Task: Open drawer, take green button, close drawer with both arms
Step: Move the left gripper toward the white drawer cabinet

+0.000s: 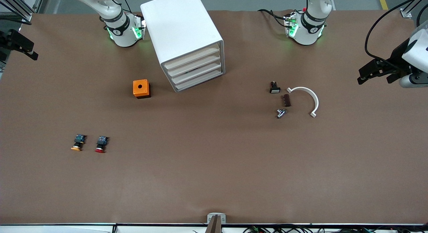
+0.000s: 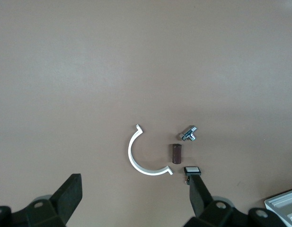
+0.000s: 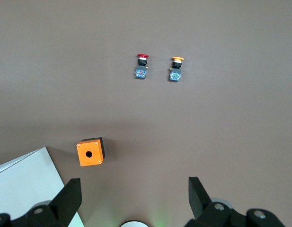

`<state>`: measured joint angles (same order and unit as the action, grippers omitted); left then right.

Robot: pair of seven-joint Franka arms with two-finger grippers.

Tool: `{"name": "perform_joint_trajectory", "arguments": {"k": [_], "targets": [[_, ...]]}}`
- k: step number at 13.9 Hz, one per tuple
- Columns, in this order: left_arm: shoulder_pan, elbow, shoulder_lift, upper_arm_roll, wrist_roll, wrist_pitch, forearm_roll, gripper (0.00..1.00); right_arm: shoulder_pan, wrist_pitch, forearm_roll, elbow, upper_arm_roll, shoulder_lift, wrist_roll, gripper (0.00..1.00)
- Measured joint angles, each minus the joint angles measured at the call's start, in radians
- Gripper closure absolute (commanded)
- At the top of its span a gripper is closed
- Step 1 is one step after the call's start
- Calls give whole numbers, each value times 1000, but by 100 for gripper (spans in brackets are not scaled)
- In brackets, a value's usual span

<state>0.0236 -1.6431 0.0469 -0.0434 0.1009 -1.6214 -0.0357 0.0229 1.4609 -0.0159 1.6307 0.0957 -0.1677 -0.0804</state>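
Observation:
The white cabinet (image 1: 182, 32) stands between the two arm bases. Its bottommost drawer (image 1: 200, 81) is shut, like the three above it. The green button is out of view. My left gripper (image 2: 136, 194) hangs open, high over the left arm's end of the table (image 1: 376, 79), above a cluster of small parts, with nothing between its fingers. My right gripper (image 3: 134, 194) also hangs open and empty, high over the right arm's end (image 1: 23, 49). Both arms wait.
An orange box (image 1: 141, 88) with a hole sits beside the cabinet. An orange-capped button (image 1: 77, 142) and a red-capped button (image 1: 101, 144) lie nearer the front camera. A white arc (image 1: 306, 99), brown cylinder (image 1: 287, 100), metal fitting (image 1: 281, 113) and small switch (image 1: 275, 87) lie toward the left arm's end.

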Motion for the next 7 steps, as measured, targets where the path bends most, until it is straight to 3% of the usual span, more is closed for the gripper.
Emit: {"name": "perform_joint_trajectory", "arguments": {"k": [7], "targets": [[-3,13,-13,3,4,0,0,0,0,-7,0,1,0,0,0,0]]}}
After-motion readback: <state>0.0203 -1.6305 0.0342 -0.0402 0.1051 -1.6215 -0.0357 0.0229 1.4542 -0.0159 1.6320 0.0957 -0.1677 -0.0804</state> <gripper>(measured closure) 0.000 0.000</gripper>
